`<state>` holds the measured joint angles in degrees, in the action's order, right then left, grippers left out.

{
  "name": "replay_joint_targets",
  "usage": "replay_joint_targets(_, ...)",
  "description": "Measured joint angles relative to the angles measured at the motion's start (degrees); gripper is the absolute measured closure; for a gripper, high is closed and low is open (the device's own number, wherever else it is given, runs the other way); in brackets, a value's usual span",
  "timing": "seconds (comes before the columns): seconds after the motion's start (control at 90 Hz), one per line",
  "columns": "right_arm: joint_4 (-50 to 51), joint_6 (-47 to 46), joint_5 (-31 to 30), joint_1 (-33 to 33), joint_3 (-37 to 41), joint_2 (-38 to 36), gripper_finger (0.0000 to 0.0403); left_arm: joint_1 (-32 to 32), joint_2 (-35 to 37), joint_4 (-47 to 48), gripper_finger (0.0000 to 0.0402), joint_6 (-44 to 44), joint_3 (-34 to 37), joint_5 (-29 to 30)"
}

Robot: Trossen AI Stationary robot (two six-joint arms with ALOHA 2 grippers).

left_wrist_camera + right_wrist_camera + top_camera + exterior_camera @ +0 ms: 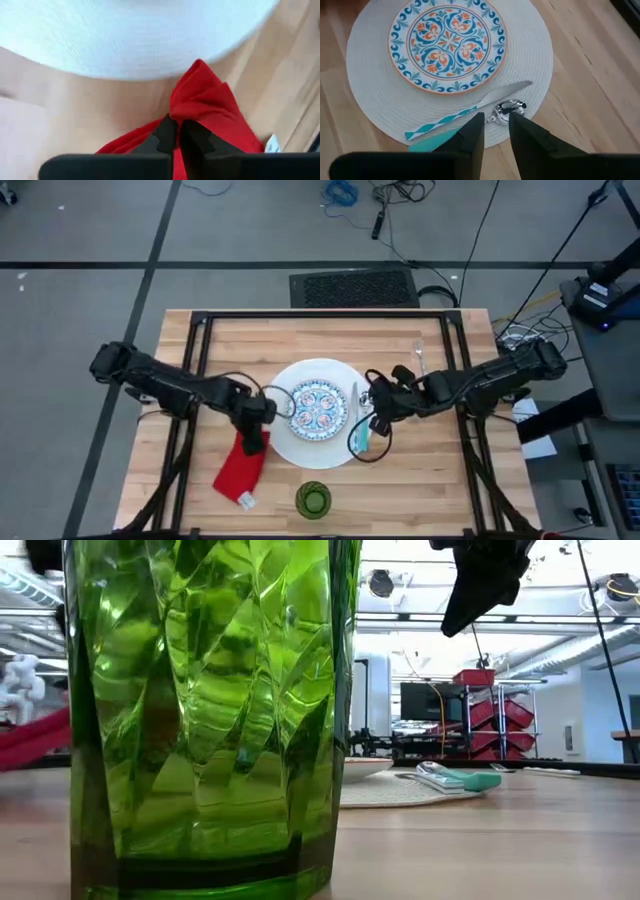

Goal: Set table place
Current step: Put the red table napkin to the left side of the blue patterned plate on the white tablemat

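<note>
A large white round placemat (290, 442) lies mid-table with the small blue-red patterned plate (318, 408) on it. The red napkin (238, 472) lies left of it, and my left gripper (255, 438) is shut on its far end. The teal-handled spoon (511, 107) lies on the white placemat's right rim beside a stripe-handled knife (440, 122). My right gripper (495, 127) hovers open above the spoon (460, 778), raised clear of it in the low view. A silver fork (420, 358) lies at the far right. The green glass cup (313, 500) stands at the near edge. My left gripper pinches the napkin's far end (192, 117) between its two fingers, coming from above and pointing down. The cloth is bunched into a raised fold beside the fingers; how many layers cannot be told. The napkin's near end, with its white tag (245, 500), rests on the table.
The black frame (320, 315) runs along the table's far edge and down both sides under the arms. Bare wood (440, 480) shows at the near right and far left. In the low view the cup (200, 710) fills the left half.
</note>
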<state>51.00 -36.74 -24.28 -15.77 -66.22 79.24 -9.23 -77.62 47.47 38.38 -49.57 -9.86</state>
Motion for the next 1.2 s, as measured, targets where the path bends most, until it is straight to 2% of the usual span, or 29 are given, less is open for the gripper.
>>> replay_joint_targets(0.222,0.07,0.17,0.03,0.0,0.0,0.0,0.0325,6.05,0.02,0.82,0.0401,1.68,-0.03,2.25)
replay_joint_targets(0.444,0.11,0.18,0.03,0.07,0.0,0.0,0.0325,12.98,0.02,1.05,0.0401,-0.42,-0.03,7.54)
replay_joint_targets(0.767,0.11,-0.04,0.07,0.09,0.0,0.0,0.0325,22.36,0.02,1.08,0.0401,-12.81,-0.05,9.23)
replay_joint_targets(0.967,0.04,-0.26,0.05,0.09,0.0,0.0,0.0325,25.82,0.02,0.4,0.0401,-17.72,-0.05,10.4)
replay_joint_targets(1.2,-0.38,-0.17,-0.05,0.91,0.0,0.02,0.0325,26.09,0.0,-2.15,0.0396,-17.87,-0.14,10.36)
